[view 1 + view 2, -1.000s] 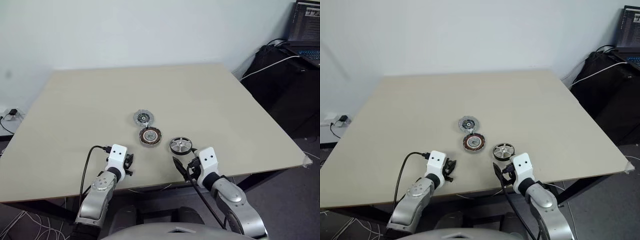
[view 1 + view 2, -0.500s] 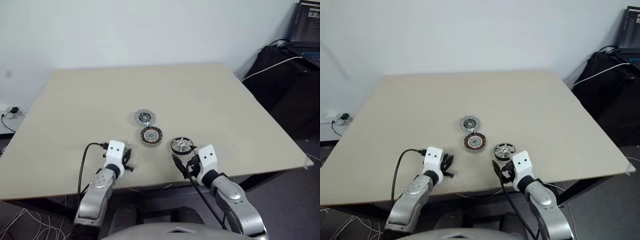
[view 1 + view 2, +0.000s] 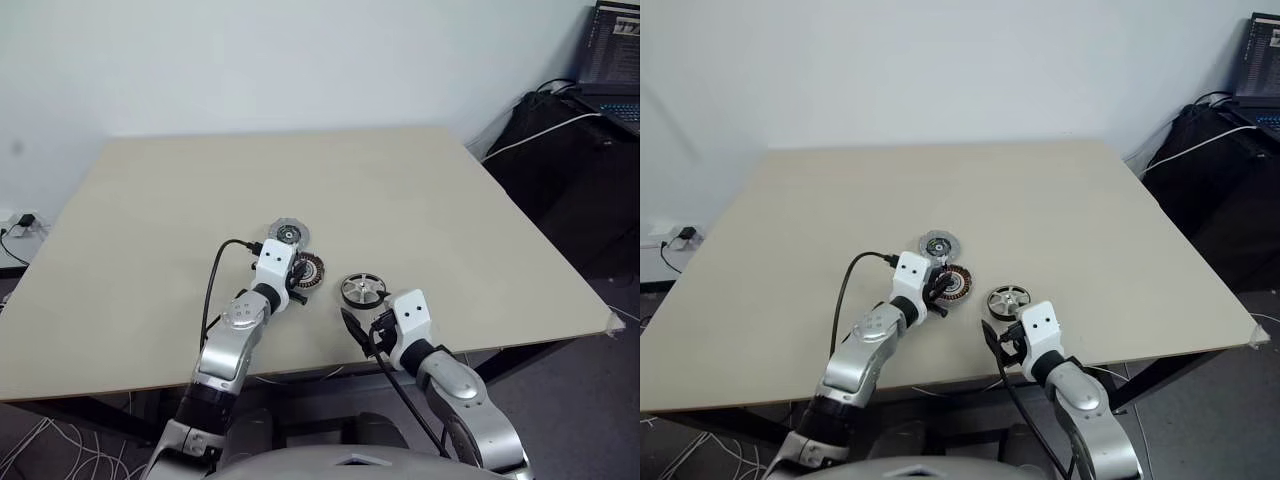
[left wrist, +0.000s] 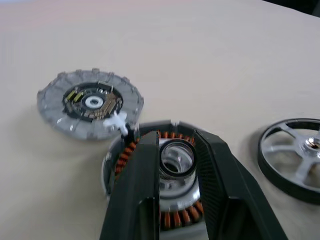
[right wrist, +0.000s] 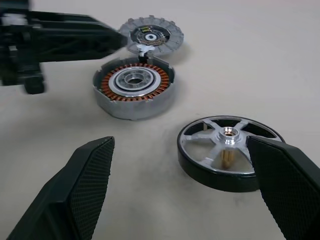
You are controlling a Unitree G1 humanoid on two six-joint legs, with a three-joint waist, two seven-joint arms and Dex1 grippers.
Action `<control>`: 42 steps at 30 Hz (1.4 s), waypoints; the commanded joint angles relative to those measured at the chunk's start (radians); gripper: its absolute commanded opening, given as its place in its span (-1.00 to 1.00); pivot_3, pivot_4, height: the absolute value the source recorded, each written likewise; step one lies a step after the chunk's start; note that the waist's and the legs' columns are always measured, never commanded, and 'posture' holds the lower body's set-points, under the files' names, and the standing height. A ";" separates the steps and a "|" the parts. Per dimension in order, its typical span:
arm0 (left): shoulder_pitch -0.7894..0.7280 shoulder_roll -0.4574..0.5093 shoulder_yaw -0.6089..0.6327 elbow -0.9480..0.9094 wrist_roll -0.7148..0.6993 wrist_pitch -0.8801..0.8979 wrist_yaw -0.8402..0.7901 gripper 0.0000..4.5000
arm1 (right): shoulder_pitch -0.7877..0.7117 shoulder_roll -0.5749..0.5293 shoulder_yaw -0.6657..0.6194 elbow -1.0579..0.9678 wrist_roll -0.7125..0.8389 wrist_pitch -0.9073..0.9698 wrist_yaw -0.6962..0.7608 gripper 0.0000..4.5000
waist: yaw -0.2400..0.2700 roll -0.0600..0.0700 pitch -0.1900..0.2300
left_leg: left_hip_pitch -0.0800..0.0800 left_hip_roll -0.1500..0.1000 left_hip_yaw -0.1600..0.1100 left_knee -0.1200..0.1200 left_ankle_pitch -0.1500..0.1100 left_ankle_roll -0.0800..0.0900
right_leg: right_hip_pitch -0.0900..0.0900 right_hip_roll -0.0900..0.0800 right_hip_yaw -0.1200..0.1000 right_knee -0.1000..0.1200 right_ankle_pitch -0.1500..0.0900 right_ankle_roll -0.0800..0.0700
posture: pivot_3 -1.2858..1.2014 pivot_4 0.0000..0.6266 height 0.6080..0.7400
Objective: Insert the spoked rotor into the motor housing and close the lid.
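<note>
The motor housing [image 3: 312, 267], a round disc with copper windings, lies mid-table. Touching its far side is the lid [image 3: 288, 234], pale grey with a dark centre. The shiny spoked rotor [image 3: 363, 290] rests to the right of the housing. My left gripper [image 3: 297, 276] reaches over the housing's near-left edge. In the left wrist view its fingers [image 4: 145, 165] are closed on a small silver ring, holding it above the housing. My right gripper [image 5: 182, 150] is wide open just short of the rotor [image 5: 227, 150], holding nothing.
The parts lie on a pale wooden table [image 3: 150, 200] whose front edge runs just behind my grippers. A laptop [image 3: 615, 50] and dark bags with a white cable [image 3: 540, 135] sit beyond the table's right side.
My left arm has swung forward and to the right from the table's front edge, rising over the motor housing. The right gripper and all three parts have stayed put.
</note>
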 commanded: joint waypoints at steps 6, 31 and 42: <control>-0.102 -0.045 -0.007 0.185 0.028 -0.095 0.013 -0.70 | -0.011 0.012 -0.006 -0.025 0.000 -0.025 -0.012 1.00 | -0.001 -0.001 0.001 | 0.000 0.000 -0.001 0.000 0.000 0.001 | 0.001 0.000 0.000 -0.001 0.000 0.000 | 0.03 -1.00 1.00; -0.086 -0.081 0.041 0.197 0.020 -0.210 0.066 0.47 | -0.016 0.015 -0.003 -0.039 0.003 -0.020 -0.018 1.00 | -0.001 -0.002 0.001 | 0.000 0.000 -0.002 0.002 -0.001 0.001 | 0.002 -0.002 -0.001 -0.001 0.000 0.001 | 0.03 -1.00 1.00; 0.178 -0.010 0.124 -0.189 -0.055 -0.195 0.048 -0.82 | -0.136 0.050 0.027 0.010 -0.013 0.075 -0.042 -0.15 | -0.005 -0.001 0.001 | 0.001 0.001 -0.002 0.002 -0.001 0.001 | 0.003 -0.002 0.000 -0.001 0.001 0.000 | 0.03 -1.00 1.00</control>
